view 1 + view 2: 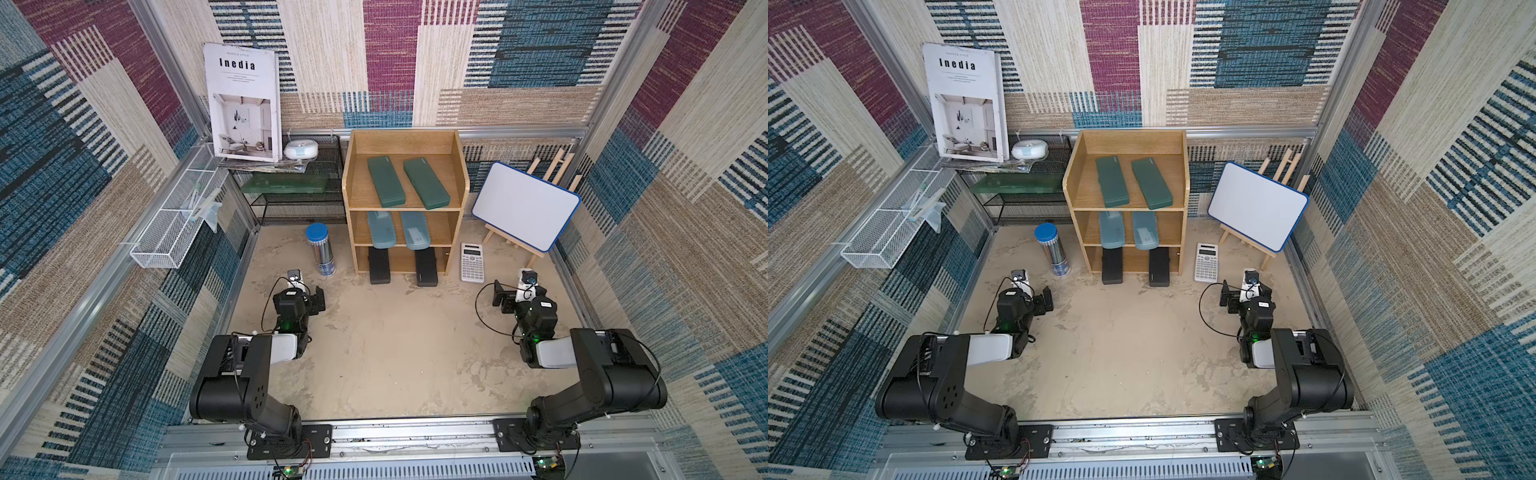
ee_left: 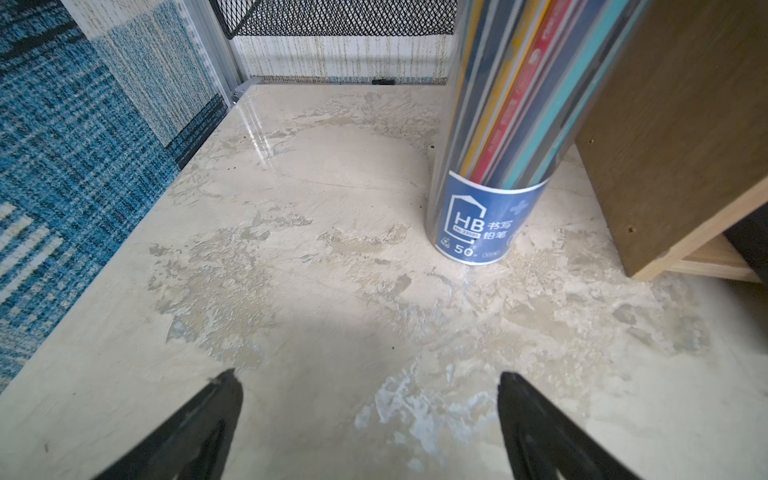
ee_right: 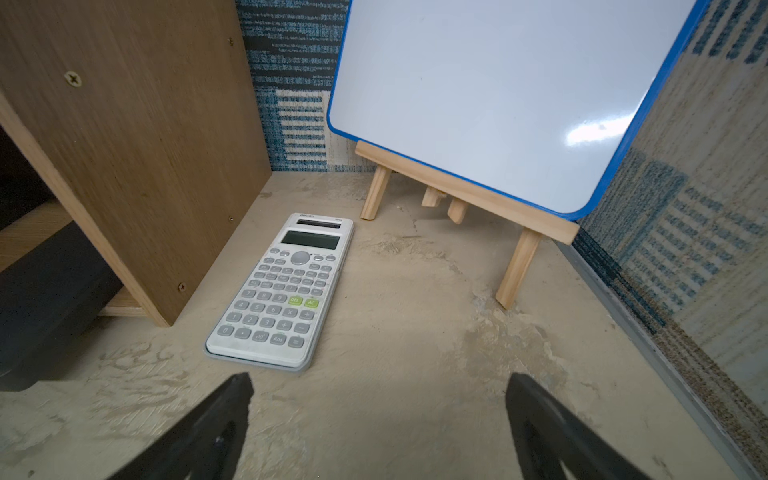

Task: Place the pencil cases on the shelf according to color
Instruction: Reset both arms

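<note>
Shelf (image 1: 405, 143): green cases (image 1: 386, 180) on top tier, teal cases (image 1: 381, 230) middle, black cases (image 1: 379, 268) bottom, ends jutting forward. Sorting judged complete. Left gripper (image 2: 370, 386), right gripper (image 3: 380, 386): jaws wide, empty, over table (image 1: 374, 353). Next: perhaps push black cases inward.

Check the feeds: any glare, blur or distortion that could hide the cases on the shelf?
Right wrist view: bright glare patch on the whiteboard, calculator sharp. Left wrist view: light streak on the table, pencil tube looms stretched. Both top views: walls bend at the edges, shelf evenly lit, pencil cases all readable.
</note>
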